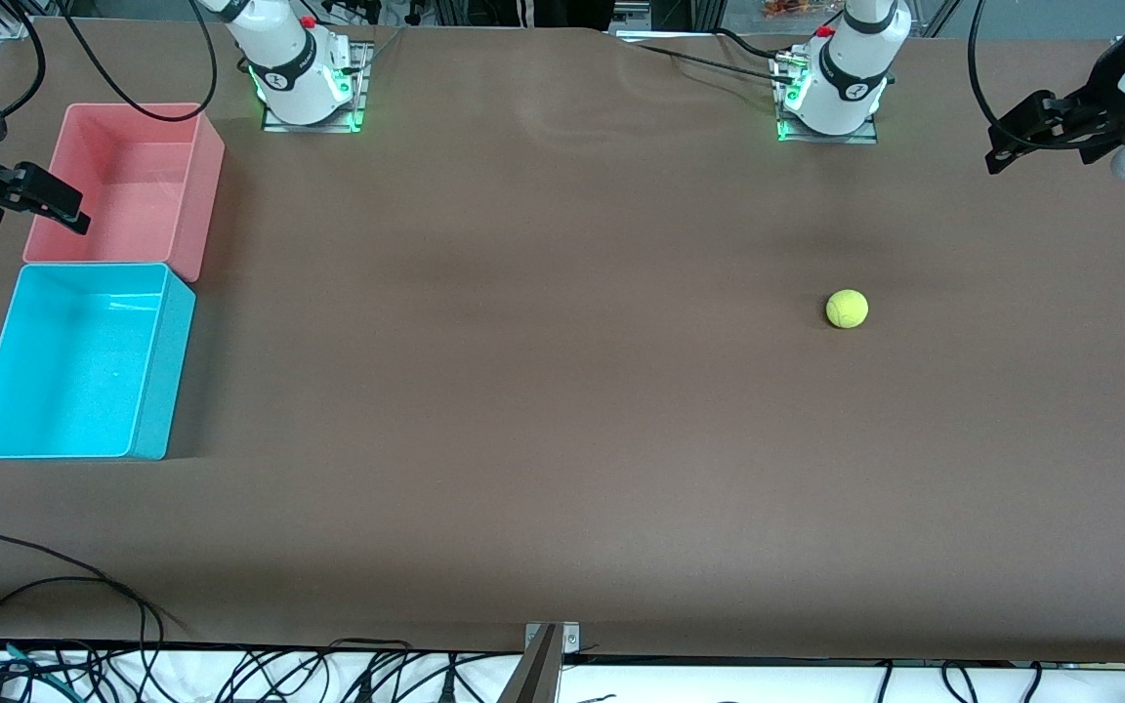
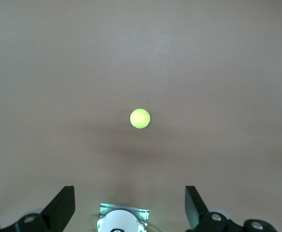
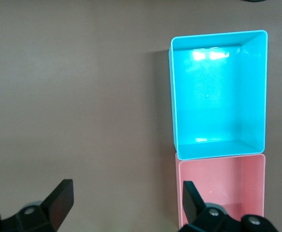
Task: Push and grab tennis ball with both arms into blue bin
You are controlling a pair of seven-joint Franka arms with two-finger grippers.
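So the left gripper (image 1: pixel 997 156) is hanging up in the air over the left arm's end of the table, close to the edge where the bases sit, fingers spread wide with nothing between them. The right gripper (image 1: pixel 74 220) is doing the mirror thing at the right arm's end, up over the pink bin (image 1: pixel 187 190), also wide open and empty. Neither one is touching anything.

The tennis ball (image 1: pixel 847 309) is sitting by itself on bare table, well toward the left arm's end and a bit nearer the base edge than the camera edge. In the left wrist view it's pretty much centred between the open fingers, just way down below. The blue bin (image 1: pixel 160 366) is clear at the right arm's end, butted up against the pink one and nearer the camera edge than it.

What worries me: that's a long roll across the whole table. If the left gripper nudges the ball off-centre it'll curve and head for the camera edge or the base edge instead of toward the right arm. Too hard a shove and it bounces off a bin wall, or ends up by the pink bin since the two are touching
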